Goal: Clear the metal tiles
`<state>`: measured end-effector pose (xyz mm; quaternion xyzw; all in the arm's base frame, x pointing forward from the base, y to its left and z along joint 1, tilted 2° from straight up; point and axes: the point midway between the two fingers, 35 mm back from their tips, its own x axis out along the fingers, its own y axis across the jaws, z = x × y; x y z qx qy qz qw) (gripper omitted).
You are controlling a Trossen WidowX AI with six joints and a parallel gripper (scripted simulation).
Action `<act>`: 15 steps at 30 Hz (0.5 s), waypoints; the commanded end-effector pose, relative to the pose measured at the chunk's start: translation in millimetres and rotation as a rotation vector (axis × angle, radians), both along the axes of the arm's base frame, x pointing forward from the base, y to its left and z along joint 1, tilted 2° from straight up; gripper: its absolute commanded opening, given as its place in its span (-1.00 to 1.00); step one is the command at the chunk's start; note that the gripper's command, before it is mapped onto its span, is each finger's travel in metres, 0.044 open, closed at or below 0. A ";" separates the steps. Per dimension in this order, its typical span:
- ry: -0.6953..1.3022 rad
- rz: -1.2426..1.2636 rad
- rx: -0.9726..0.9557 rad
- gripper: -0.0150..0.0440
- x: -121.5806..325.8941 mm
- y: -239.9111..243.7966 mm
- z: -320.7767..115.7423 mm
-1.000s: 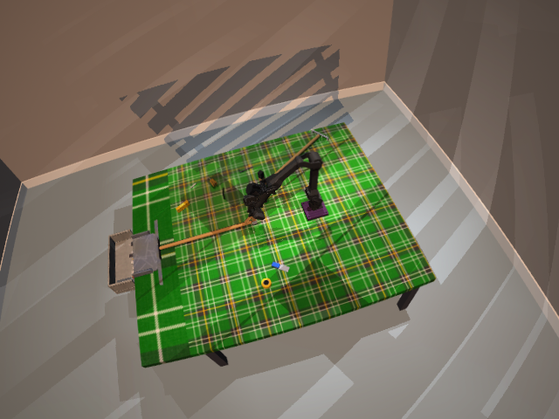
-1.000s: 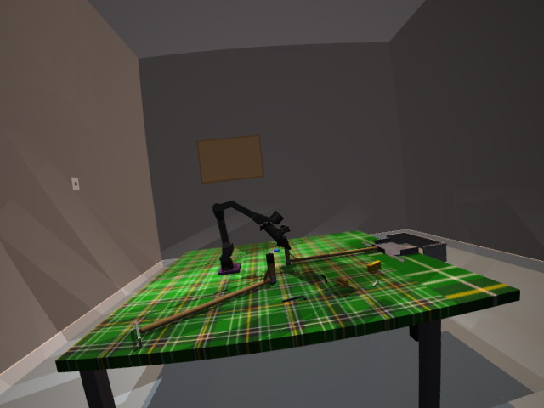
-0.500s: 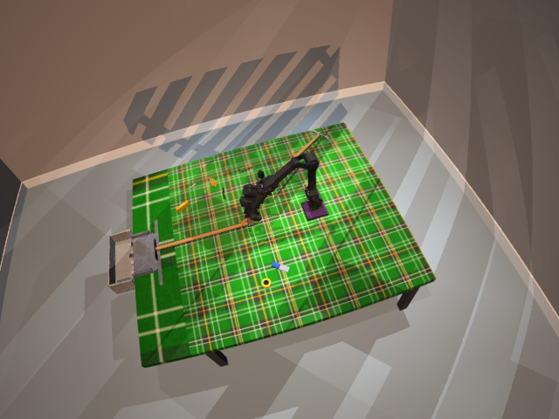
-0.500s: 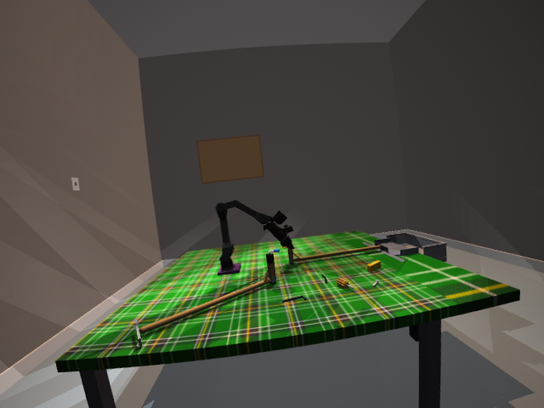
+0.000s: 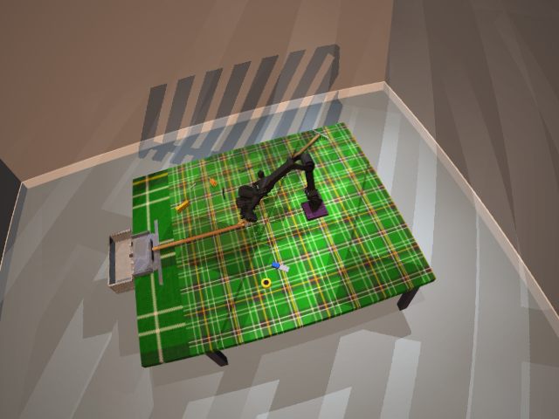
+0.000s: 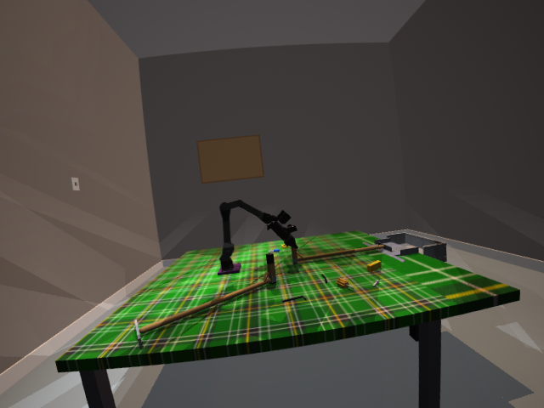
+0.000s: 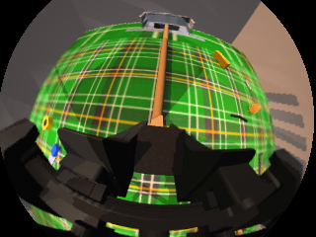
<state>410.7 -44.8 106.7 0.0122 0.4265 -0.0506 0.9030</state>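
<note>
My gripper (image 5: pixel 247 220) (image 6: pixel 293 248) (image 7: pixel 158 125) is shut on the dark upright grip block of the long scraper (image 5: pixel 198 236) (image 6: pixel 342 252) (image 7: pixel 161 74). The scraper's wooden shaft runs out to the steel bench plate (image 5: pixel 143 259), and its dark head is at the near end of that plate. The catch box (image 5: pixel 120 264) (image 6: pixel 433 252) (image 7: pixel 168 16) stands at the plate's far end, beyond the table edge. No metal tile can be told apart for sure on the plate; small dark spots show near the box side. The box's inside is too small to read.
A second long wooden tool (image 5: pixel 307 146) (image 6: pixel 206 304) with a thin crosswise head lies at the table's back edge. A yellow block (image 5: pixel 182 206) (image 6: pixel 373 266) (image 7: pixel 221 59), an orange piece (image 5: pixel 213 182) (image 6: pixel 342 282), a yellow ring (image 5: pixel 265 282) and a blue-and-white item (image 5: pixel 280 266) lie on the table.
</note>
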 end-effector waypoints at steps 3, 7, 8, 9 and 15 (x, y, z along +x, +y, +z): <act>-0.014 -0.006 -0.001 -0.49 14.1 -1.6 3.7; -0.015 -0.006 -0.001 -0.49 19.7 -1.3 3.5; -0.015 -0.006 -0.001 -0.49 20.0 -1.3 3.6; -0.015 -0.006 -0.001 -0.49 20.5 -1.3 3.7; -0.015 -0.006 -0.001 -0.49 27.9 -2.0 5.1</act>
